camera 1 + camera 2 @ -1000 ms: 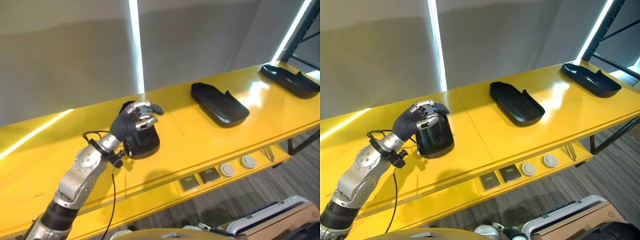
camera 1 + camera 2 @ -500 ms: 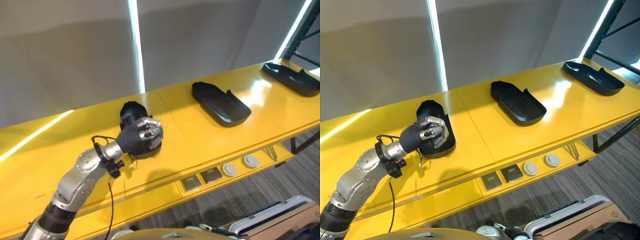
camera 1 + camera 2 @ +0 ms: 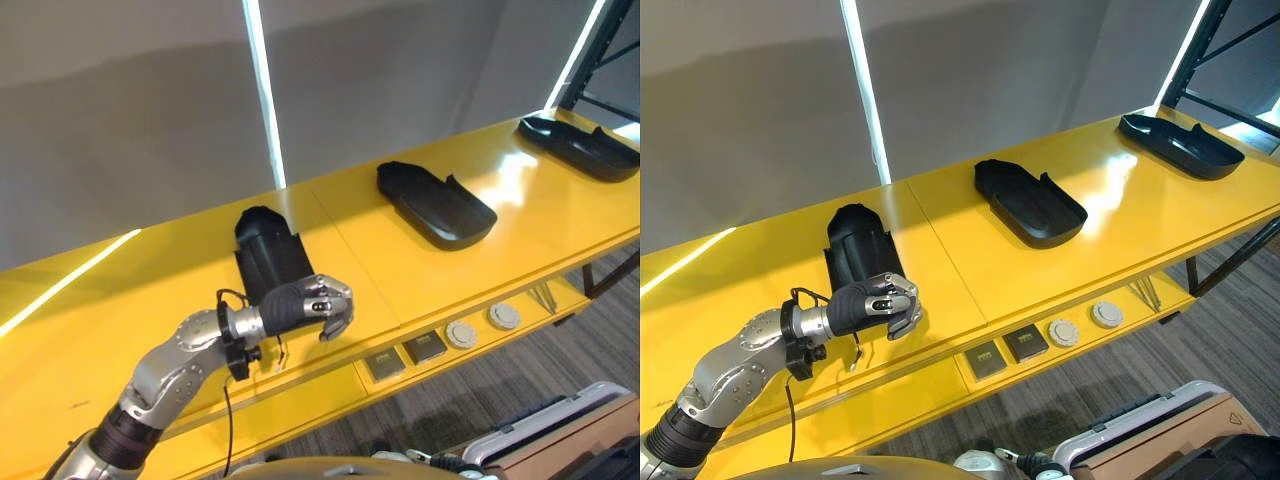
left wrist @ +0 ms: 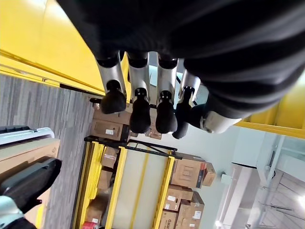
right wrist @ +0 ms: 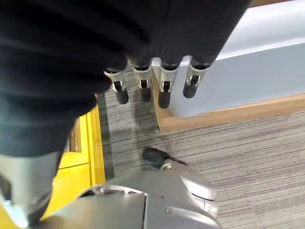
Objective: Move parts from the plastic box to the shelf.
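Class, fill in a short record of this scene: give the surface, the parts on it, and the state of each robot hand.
surface: long glossy yellow shelf
parts: three black moulded plastic parts: near, middle, far
left hand: fingers curled, holding nothing, at the near part's front end
right hand: hanging over grey carpet floor, fingers relaxed, holding nothing

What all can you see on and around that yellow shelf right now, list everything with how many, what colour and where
Black parts: three, black, in a row on the shelf: near part just behind the left hand, middle part, far part at the right end.
Shelf: one, yellow, running across the view.
Round discs: two, pale, on the lower ledge.
Square pads: two, dark, on the lower ledge beside the discs.
Cardboard boxes: several, brown, on distant racking.
Left hand: fingers curled, holding nothing, at the shelf's front edge.
Right hand: fingers relaxed, above the floor.
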Tool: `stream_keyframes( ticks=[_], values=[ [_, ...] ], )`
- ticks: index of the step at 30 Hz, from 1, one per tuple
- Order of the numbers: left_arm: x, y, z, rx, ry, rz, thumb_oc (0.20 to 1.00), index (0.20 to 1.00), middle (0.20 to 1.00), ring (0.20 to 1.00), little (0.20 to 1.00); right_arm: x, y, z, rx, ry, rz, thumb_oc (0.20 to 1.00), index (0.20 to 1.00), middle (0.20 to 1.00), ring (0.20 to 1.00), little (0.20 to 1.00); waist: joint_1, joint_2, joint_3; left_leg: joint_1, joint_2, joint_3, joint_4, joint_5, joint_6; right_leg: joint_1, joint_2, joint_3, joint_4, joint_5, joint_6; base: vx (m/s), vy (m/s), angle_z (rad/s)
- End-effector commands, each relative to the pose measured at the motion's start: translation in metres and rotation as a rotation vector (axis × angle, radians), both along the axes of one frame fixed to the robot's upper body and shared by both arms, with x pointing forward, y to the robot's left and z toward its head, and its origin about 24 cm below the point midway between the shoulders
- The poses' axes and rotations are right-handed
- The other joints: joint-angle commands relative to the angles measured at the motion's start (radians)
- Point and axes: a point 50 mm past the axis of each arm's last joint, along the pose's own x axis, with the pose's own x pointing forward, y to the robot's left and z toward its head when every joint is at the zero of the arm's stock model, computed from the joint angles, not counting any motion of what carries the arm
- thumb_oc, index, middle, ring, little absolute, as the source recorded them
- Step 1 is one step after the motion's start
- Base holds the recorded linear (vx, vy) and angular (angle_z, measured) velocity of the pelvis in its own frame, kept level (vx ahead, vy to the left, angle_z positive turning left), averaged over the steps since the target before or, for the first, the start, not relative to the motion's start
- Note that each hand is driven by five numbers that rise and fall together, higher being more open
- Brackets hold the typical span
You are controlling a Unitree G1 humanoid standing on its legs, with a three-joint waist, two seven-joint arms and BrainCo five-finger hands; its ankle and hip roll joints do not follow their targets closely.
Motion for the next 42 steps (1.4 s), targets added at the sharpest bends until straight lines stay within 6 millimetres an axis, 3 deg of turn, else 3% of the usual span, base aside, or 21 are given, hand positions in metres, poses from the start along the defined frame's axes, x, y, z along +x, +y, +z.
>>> stream_keyframes(
  ticks=[1, 14, 25, 35, 42],
  values=[
    [0.002, -0.004, 0.015, -0.071, -0.030, -0.028, 0.200, 0.200, 0.200, 0.200, 0.200, 0.011, 0.001, 0.001, -0.023, 0.010, 0.048, 1.000, 1.000, 1.000, 1.000, 1.000, 0.005, -0.010, 0.072, 0.061, 0.014, 0.055, -0.001, -0.064, 0.014, 0.039, -0.035, -0.020, 0.004, -0.041, 0.056, 0.00, 0.000, 0.00],
    [-0.005, 0.016, -0.032, 0.078, 0.173, 0.062, 0.200, 0.200, 0.200, 0.200, 0.200, 0.011, -0.008, 0.003, -0.030, 0.009, 0.045, 1.000, 1.000, 1.000, 1.000, 1.000, 0.024, -0.003, 0.084, 0.059, 0.012, 0.045, -0.001, -0.061, 0.015, 0.043, -0.037, -0.035, 0.004, -0.043, 0.054, 0.00, 0.001, 0.00],
    [-0.003, 0.022, -0.051, 0.158, 0.239, 0.121, 0.200, 0.200, 0.200, 0.200, 0.200, 0.011, -0.009, 0.004, -0.030, 0.010, 0.046, 1.000, 1.000, 1.000, 1.000, 1.000, 0.024, 0.000, 0.086, 0.068, 0.012, 0.030, -0.001, -0.075, 0.011, 0.054, -0.037, -0.035, 0.004, -0.055, 0.065, 0.01, 0.002, 0.01],
    [0.009, 0.036, -0.078, 0.253, 0.334, 0.373, 0.200, 0.200, 0.200, 0.200, 0.200, 0.011, -0.006, 0.004, -0.019, 0.009, 0.049, 1.000, 1.000, 1.000, 1.000, 1.000, 0.023, -0.009, 0.090, 0.072, 0.013, 0.031, -0.001, -0.077, 0.012, 0.058, -0.035, -0.039, 0.004, -0.055, 0.065, 0.00, 0.000, 0.00],
    [0.016, 0.034, -0.083, 0.252, 0.342, 0.448, 0.200, 0.200, 0.200, 0.200, 0.200, 0.012, -0.001, 0.003, -0.009, 0.009, 0.054, 1.000, 1.000, 1.000, 1.000, 1.000, 0.018, -0.019, 0.091, 0.075, 0.016, 0.034, -0.001, -0.078, 0.013, 0.059, -0.034, -0.039, 0.004, -0.053, 0.063, 0.00, 0.000, 0.00]
  ],
)
